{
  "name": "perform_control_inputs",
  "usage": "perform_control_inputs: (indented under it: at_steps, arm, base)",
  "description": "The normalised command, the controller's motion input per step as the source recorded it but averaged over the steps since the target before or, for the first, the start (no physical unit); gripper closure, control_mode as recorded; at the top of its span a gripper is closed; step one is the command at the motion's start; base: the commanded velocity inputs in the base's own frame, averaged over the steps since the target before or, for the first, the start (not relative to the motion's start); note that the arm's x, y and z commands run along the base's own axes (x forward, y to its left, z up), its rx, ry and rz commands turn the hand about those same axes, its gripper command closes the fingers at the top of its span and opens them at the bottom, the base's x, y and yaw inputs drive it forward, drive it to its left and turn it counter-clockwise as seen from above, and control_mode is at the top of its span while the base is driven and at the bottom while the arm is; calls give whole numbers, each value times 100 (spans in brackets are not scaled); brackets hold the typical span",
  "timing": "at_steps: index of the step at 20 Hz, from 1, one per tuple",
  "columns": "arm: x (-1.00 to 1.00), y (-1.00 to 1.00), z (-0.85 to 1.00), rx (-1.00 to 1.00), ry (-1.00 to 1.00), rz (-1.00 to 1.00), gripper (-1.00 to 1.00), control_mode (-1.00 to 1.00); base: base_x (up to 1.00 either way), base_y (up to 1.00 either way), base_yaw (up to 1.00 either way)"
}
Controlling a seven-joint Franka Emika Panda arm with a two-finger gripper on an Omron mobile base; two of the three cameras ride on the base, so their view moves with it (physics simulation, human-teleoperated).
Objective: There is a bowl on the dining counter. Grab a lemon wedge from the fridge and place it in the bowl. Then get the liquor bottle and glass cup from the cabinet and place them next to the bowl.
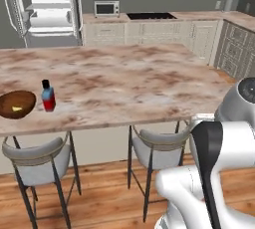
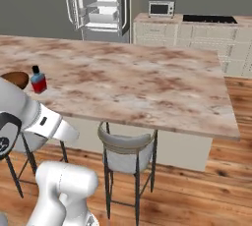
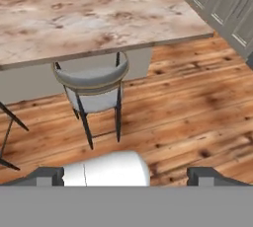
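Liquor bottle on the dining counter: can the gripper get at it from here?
Probably not without moving. The liquor bottle stands beside the bowl at the counter's far left, while the open gripper points at a stool.

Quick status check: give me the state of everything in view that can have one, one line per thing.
fridge: doors open, white shelves exposed.
bowl: upright on the dining counter, holding the lemon wedge.
liquor bottle: upright, capped, just beside the bowl.
microwave: door shut.
stool: upright at the counter edge.
claw: open, empty, above the floor.
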Motion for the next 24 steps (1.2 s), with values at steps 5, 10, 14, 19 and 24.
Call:
perform_control_inputs:
  at_steps: [5,10,14,19,24]
  arm:
    - [0,0,0,0,0,0,-100,100]
    - [0,0,0,0,0,0,-100,100]
    - [0,0,0,0,0,0,-100,100]
    - [0,0,0,0,0,0,-100,100]
    - [0,0,0,0,0,0,-100,100]
  base:
    - [33,-100,-3]
    - [58,-100,0]
    - [67,-100,0]
    - [66,-100,2]
    - [59,-100,5]
